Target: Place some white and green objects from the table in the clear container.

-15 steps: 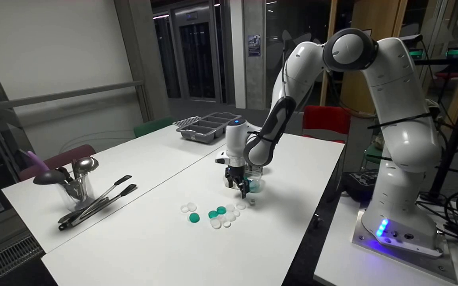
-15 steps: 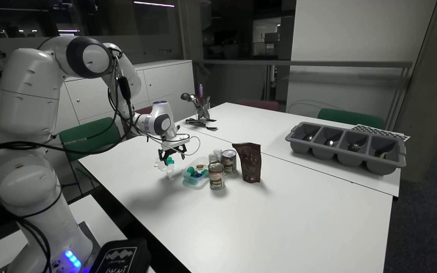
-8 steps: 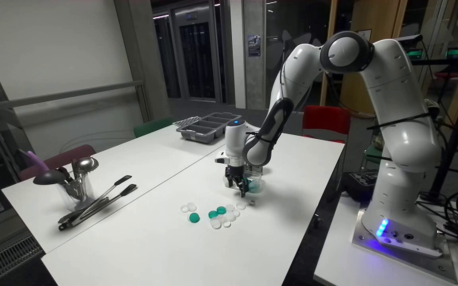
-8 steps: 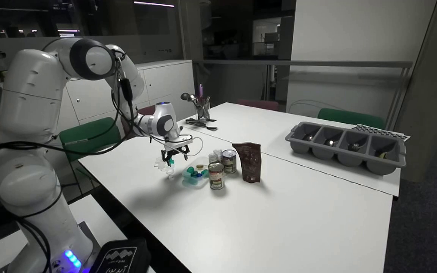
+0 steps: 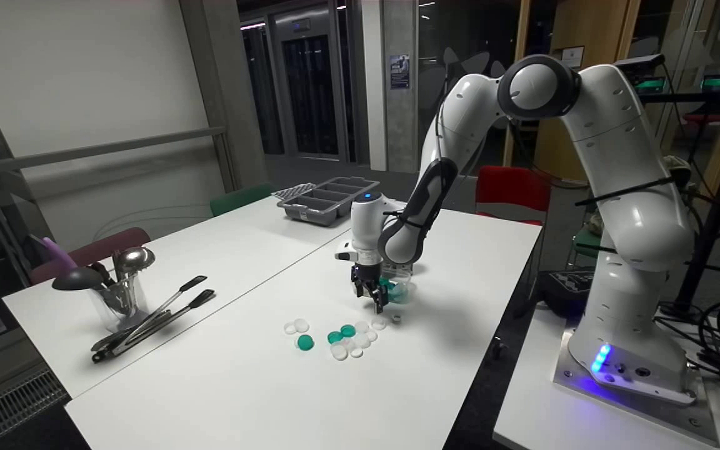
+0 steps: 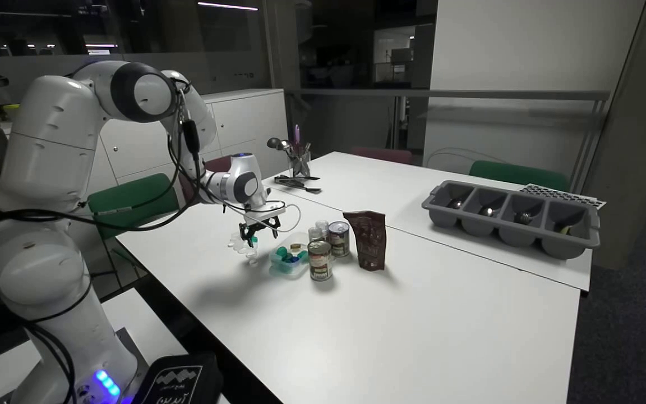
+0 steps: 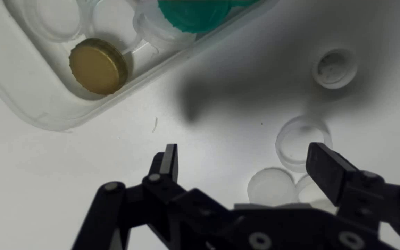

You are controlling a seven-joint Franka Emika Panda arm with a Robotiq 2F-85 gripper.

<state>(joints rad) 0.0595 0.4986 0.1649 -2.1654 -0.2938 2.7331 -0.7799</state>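
White tabletop (image 6: pixel 435 325). Gray tray (image 6: pixel 516 237) by corner far from robot base (image 5: pixel 632 325). Gripper (image 7: pixel 243 152) above tabletop, inward from robot-side edge, fingers wide apart. Clear container (image 7: pixel 30 86) just beside, toward tray corner. Loose white caps (image 5: pixel 339 351), green caps (image 5: pixel 305 342) farther from that corner. Small white cap (image 7: pixel 335 68) nearer robot-side edge.

The tool (image 7: pixel 242 152) is black, the arm (image 5: pixel 616 137) white with dark grey bands (image 5: pixel 569 89), the table (image 5: pixel 260 387) plain white. Loose caps (image 5: pixel 339 351) are white or green, a screw cap (image 7: pixel 94 67) gold, the container (image 7: pixel 23 86) clear. The pouch (image 6: pixel 369 241) is dark brown, the tray (image 6: pixel 477 225) grey, the sheet (image 6: pixel 564 195) patterned dark-and-white.
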